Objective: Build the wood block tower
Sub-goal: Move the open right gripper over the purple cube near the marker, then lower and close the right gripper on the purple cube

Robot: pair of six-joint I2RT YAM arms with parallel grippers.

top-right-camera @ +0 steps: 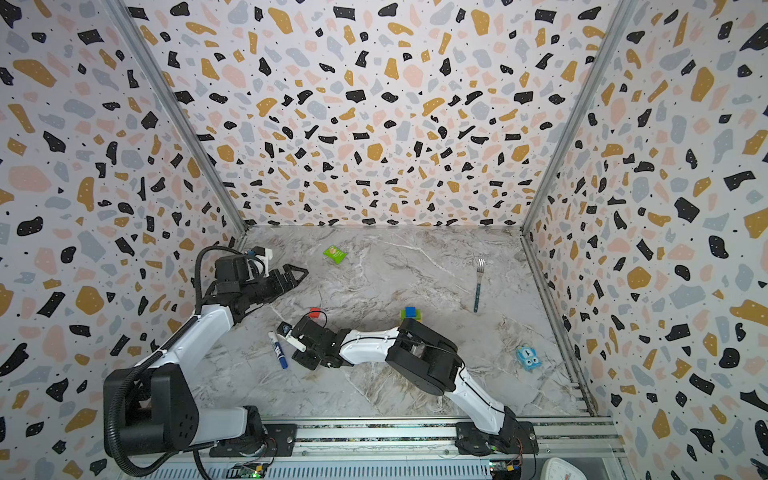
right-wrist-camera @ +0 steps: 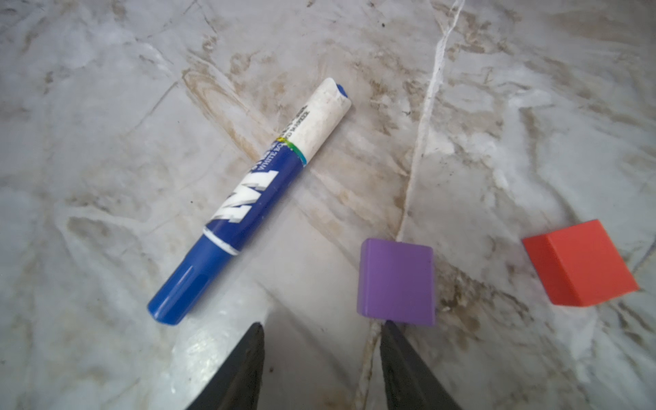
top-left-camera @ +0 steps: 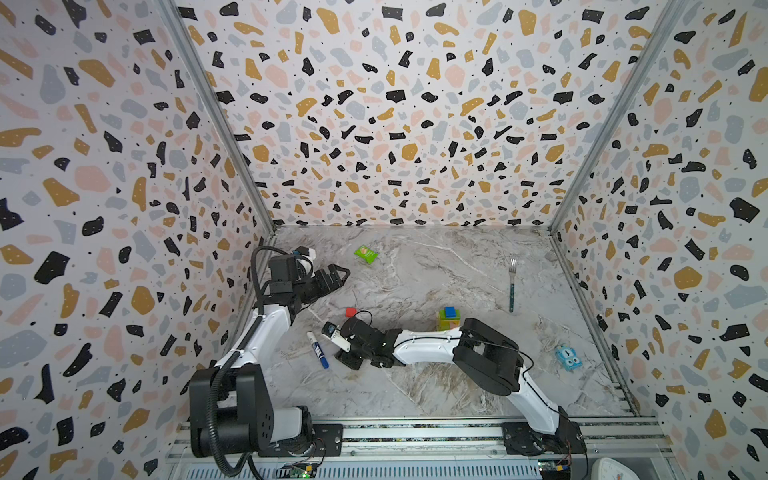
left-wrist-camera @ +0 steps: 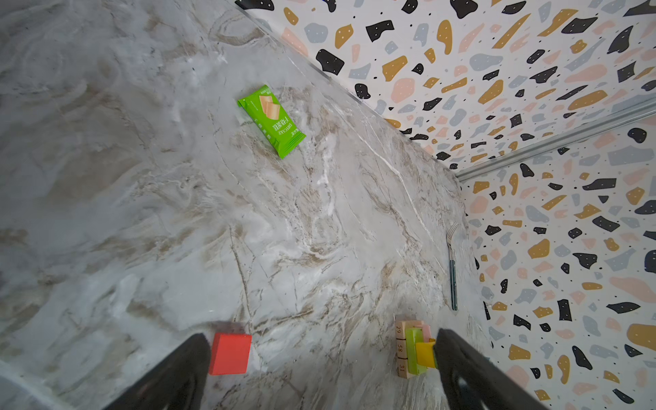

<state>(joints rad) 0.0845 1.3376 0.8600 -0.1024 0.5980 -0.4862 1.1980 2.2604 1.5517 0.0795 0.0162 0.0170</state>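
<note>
The tower [top-left-camera: 449, 319] [top-right-camera: 410, 314] is a small stack right of centre, with a blue cube on top, lime and yellow pieces below, and tan numbered bars lowest [left-wrist-camera: 413, 349]. A red cube [top-left-camera: 351, 312] [top-right-camera: 314, 312] [left-wrist-camera: 230, 354] [right-wrist-camera: 582, 264] lies alone on the table left of it. A purple cube [right-wrist-camera: 397, 282] sits just beyond one fingertip of my right gripper [right-wrist-camera: 321, 330], whose jaws stand apart with nothing between them. The purple cube is hidden in both top views under the right wrist [top-left-camera: 361, 338]. My left gripper [top-left-camera: 343, 272] [left-wrist-camera: 321, 340] hovers wide open and empty at the left.
A blue-capped marker [top-left-camera: 318, 350] [right-wrist-camera: 248, 202] lies close to the right gripper's other side. A green packet [top-left-camera: 365, 254] [left-wrist-camera: 271, 120] lies at the back, a fork [top-left-camera: 513, 286] at the right, and a blue toy [top-left-camera: 567, 357] near the right wall.
</note>
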